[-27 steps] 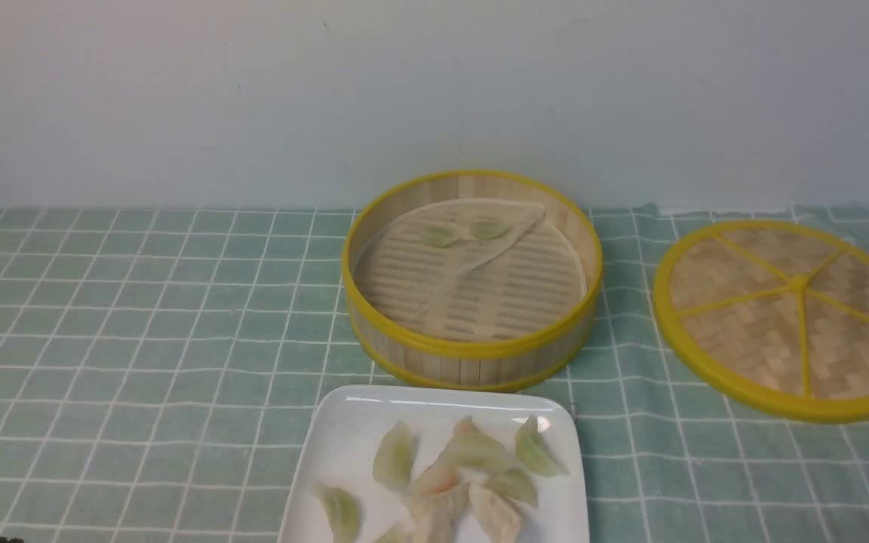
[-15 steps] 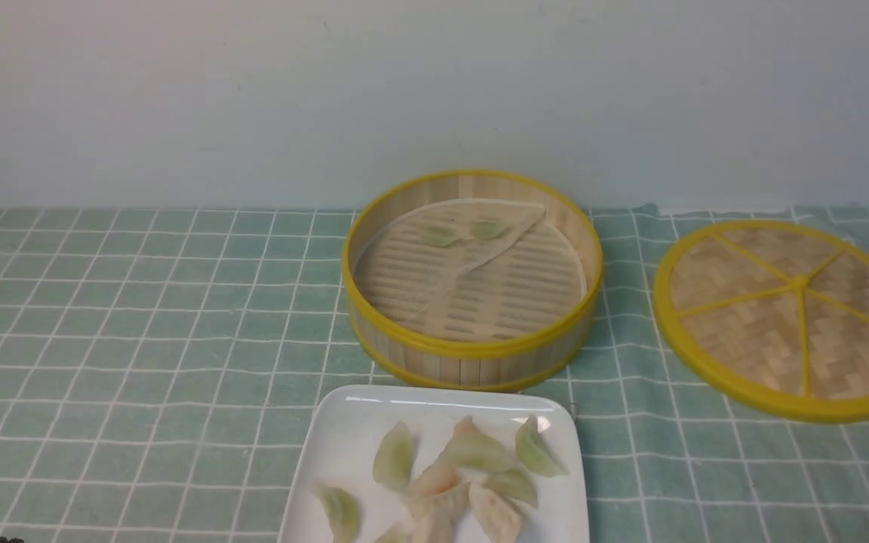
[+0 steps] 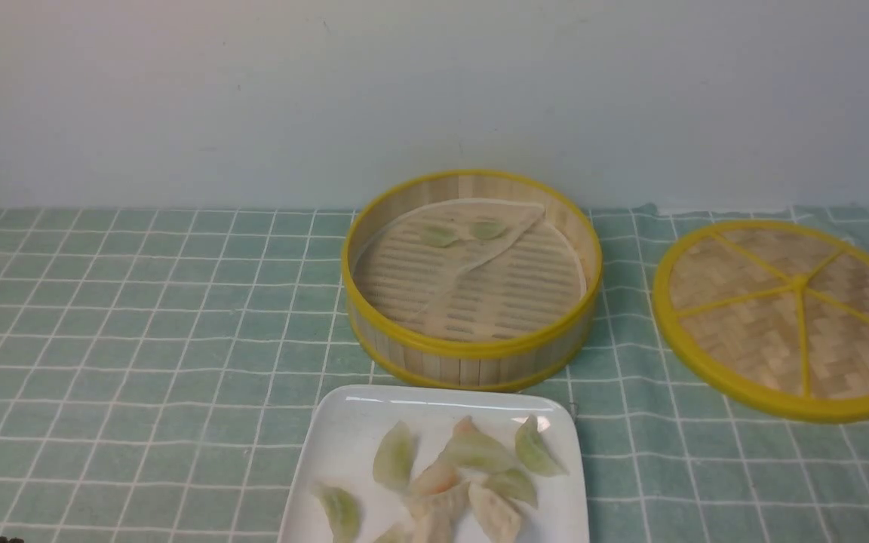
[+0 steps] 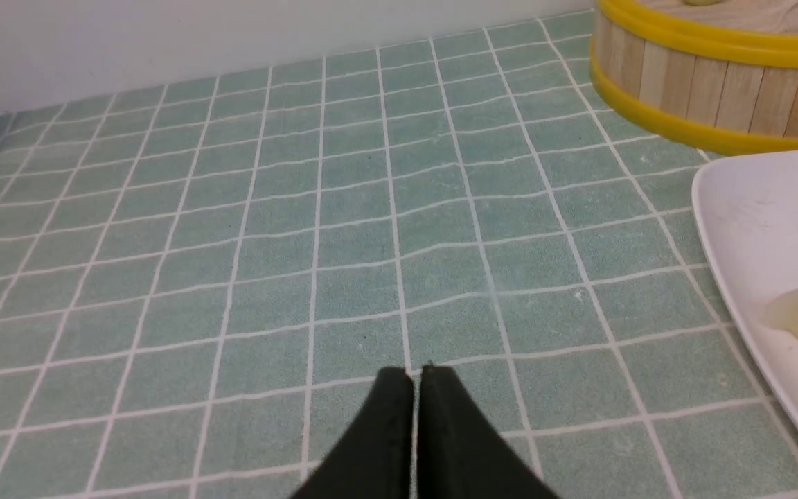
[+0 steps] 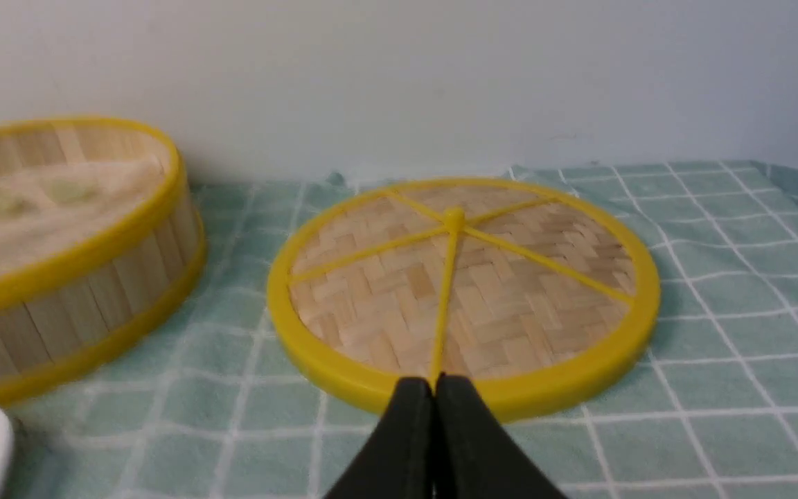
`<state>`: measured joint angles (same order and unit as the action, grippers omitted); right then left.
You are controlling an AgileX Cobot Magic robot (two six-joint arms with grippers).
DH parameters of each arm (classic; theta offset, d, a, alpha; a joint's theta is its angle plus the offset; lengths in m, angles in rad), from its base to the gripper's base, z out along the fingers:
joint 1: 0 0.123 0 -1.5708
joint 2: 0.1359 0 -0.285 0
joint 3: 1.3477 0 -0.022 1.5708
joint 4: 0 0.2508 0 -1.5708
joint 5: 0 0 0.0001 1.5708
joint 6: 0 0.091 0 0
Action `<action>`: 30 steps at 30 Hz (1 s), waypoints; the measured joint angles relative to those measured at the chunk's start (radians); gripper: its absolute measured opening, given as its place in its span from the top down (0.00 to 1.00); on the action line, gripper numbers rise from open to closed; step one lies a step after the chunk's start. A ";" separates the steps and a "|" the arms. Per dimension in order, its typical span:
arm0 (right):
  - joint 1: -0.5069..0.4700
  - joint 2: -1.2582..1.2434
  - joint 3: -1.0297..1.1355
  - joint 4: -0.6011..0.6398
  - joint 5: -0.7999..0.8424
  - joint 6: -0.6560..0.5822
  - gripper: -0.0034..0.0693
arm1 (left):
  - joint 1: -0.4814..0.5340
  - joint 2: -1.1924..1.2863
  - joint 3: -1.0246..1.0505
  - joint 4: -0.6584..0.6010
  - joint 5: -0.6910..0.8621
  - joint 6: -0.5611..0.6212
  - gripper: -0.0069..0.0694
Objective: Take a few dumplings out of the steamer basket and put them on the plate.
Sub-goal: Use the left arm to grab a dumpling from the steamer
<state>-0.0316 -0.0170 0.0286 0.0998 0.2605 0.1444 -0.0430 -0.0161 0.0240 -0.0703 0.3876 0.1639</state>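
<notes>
Pale green checked cloth is spread over the surface [image 3: 140, 339]. Nearest the robot, the left end effector [image 4: 416, 378] is seen pressed together with nothing between its fingers, over bare cloth near the plate [image 3: 340, 441]. The right end effector [image 5: 433, 384] is likewise pressed together and empty, and is pointed at the woven lid [image 3: 789, 317].

On the white square plate, several dumplings [image 3: 393, 456] are already heaped. Just behind it the steamer basket [image 3: 472, 351] is set. Two more dumplings [image 3: 438, 235] are found at its far side, lying on a folded-back liner sheet [image 3: 480, 256]. Behind everything a plain pale wall [image 3: 178, 98] is seen.

The task is judged to be nearly done. If another pick is wanted, the end effector should be spread before the basket's near rim is crossed and then lowered from above. It should be closed gently across one dumpling's pleated ridge, so that the loose liner is not pinched and dragged along.
</notes>
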 joint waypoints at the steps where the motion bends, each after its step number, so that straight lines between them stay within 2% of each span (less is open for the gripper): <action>1: 0.000 0.000 0.000 0.013 -0.022 0.008 0.97 | 0.000 0.000 0.000 0.000 0.000 0.000 0.92; 4: 0.000 0.000 0.000 0.267 -0.206 0.156 0.97 | 0.000 0.000 0.000 0.000 0.000 0.000 0.92; 8: 0.000 0.000 0.000 0.493 -0.364 0.219 0.97 | 0.000 0.000 0.000 0.000 0.000 0.000 0.92; 13: 0.000 0.000 0.000 0.599 -0.454 0.228 0.97 | 0.000 0.000 0.000 0.000 0.000 0.000 0.92; 16: 0.000 0.000 -0.018 0.606 -0.458 0.238 0.97 | 0.000 0.000 0.000 0.000 0.000 0.000 0.92; 20: 0.000 0.018 -0.237 0.399 -0.282 0.204 0.97 | 0.000 0.000 0.000 0.000 0.000 0.000 0.92; 24: 0.000 0.172 -0.568 0.166 0.082 0.136 0.97 | 0.000 0.000 0.000 0.000 0.000 0.000 0.92; 27: 0.000 0.287 -0.703 0.113 0.289 0.054 0.97 | 0.000 0.000 0.000 0.000 0.000 0.000 0.92; 28: 0.000 0.388 -0.822 0.115 0.460 -0.037 0.97 | 0.000 0.000 0.000 0.000 0.000 0.000 0.92; 29: 0.000 0.400 -0.822 0.116 0.479 -0.048 0.97 | 0.000 0.000 0.000 0.000 0.000 0.000 0.92; 30: 0.000 0.496 -0.903 0.139 0.605 -0.130 0.97 | 0.000 0.000 0.000 0.000 0.000 0.000 0.92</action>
<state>-0.0316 0.4787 -0.8740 0.2392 0.8651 0.0149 -0.0430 -0.0161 0.0240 -0.0703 0.3876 0.1639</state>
